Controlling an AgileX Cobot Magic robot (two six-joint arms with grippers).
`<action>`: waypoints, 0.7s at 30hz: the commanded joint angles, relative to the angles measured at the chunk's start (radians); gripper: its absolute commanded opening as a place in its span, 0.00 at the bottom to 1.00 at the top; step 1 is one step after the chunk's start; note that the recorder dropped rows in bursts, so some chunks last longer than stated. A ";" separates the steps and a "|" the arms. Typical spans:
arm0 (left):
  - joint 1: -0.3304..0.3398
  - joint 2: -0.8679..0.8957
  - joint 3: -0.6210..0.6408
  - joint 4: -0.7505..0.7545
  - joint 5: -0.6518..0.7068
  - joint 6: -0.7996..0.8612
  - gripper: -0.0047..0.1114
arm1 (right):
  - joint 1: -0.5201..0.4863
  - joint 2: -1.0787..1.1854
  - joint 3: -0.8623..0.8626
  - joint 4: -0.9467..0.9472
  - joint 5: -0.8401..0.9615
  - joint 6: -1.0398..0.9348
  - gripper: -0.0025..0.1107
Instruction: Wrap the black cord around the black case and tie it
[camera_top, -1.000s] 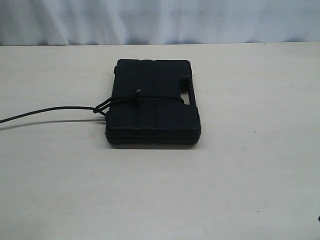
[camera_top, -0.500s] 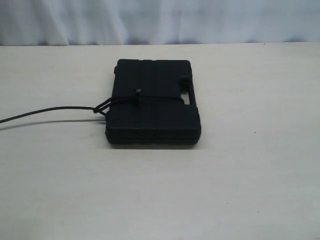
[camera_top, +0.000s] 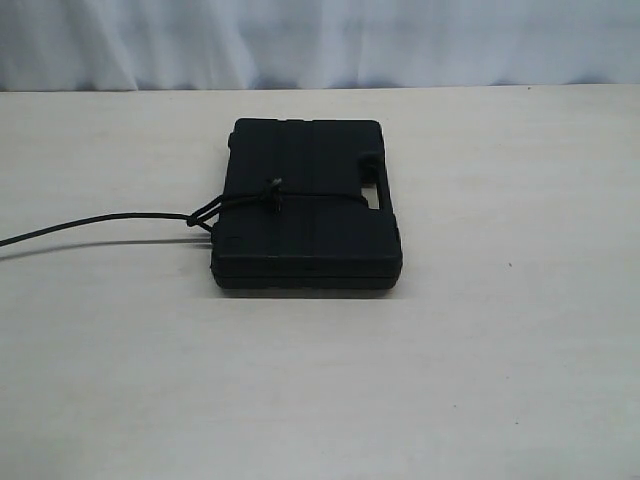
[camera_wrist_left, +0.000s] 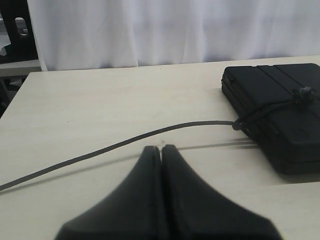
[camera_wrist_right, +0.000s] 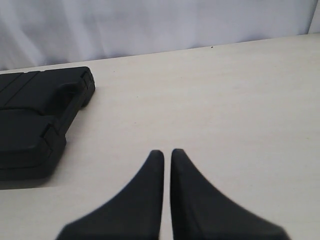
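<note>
The black case (camera_top: 305, 205) lies flat in the middle of the table, its handle slot on the right side. The black cord (camera_top: 100, 222) runs across its top, with a knot (camera_top: 272, 192) near the middle, and its tail trails off to the left edge of the exterior view. Neither gripper shows in the exterior view. My left gripper (camera_wrist_left: 161, 148) is shut and empty, hovering well away from the cord (camera_wrist_left: 125, 145), with the case (camera_wrist_left: 285, 110) off to one side. The right gripper (camera_wrist_right: 167, 152) is shut on nothing, well apart from the case (camera_wrist_right: 35, 125).
A white curtain (camera_top: 320, 40) hangs behind the table's far edge. Pale tabletop (camera_top: 500, 350) surrounds the case. Some dark furniture (camera_wrist_left: 12, 25) stands beyond the table corner in the left wrist view.
</note>
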 joint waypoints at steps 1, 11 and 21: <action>0.004 -0.003 0.003 -0.002 -0.009 -0.004 0.04 | -0.002 -0.004 0.002 -0.001 -0.012 0.000 0.06; 0.004 -0.003 0.003 0.001 -0.020 -0.004 0.04 | -0.002 -0.004 0.002 -0.001 -0.012 0.000 0.06; 0.004 -0.003 0.003 0.001 -0.020 -0.004 0.04 | -0.002 -0.004 0.002 -0.001 -0.012 0.000 0.06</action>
